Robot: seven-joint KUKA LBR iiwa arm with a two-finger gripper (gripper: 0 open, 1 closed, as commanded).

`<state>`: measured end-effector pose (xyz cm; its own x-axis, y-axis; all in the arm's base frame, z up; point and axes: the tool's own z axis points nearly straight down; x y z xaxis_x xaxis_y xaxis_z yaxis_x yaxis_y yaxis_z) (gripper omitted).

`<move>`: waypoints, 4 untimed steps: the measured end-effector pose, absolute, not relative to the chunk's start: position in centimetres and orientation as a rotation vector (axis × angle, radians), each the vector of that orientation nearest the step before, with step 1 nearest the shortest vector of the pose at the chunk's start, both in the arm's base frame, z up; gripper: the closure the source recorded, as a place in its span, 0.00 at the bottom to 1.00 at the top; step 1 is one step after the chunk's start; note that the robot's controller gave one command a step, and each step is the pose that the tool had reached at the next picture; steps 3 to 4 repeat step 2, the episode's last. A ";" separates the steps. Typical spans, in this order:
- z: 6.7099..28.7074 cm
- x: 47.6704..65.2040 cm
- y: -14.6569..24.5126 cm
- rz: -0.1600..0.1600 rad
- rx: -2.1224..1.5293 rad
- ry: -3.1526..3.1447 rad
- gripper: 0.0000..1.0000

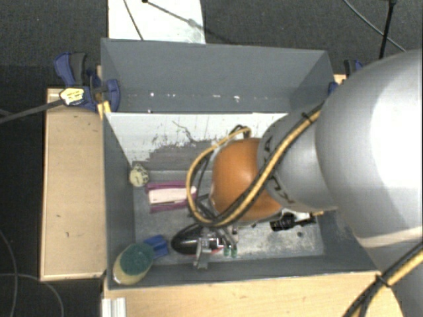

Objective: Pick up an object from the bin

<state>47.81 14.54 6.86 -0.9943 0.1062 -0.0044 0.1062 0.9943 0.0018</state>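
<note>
The arm's gripper [211, 246], under its orange wrist cover [238, 177], sits low near 6 o'clock on the floor of the grey bin [211, 71]; whether it is clenched or released cannot be told. A dark, rounded oval object [185, 242] lies just beside it at 9 o'clock. Farther that way are a small blue piece [156, 245] and, in the 7 o'clock corner, a round yellow pad with a green top [134, 263]. At the gripper's 10 o'clock lie a pink-and-white box [167, 195] and a small cream disc [138, 176]. A small black item [287, 223] lies at 2 o'clock.
</note>
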 end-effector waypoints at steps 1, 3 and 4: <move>7.3 48.0 14.5 0.008 0.176 3.127 1.00; 21.6 51.1 14.7 0.006 0.173 3.127 1.00; 21.6 51.1 14.7 0.006 0.173 3.127 1.00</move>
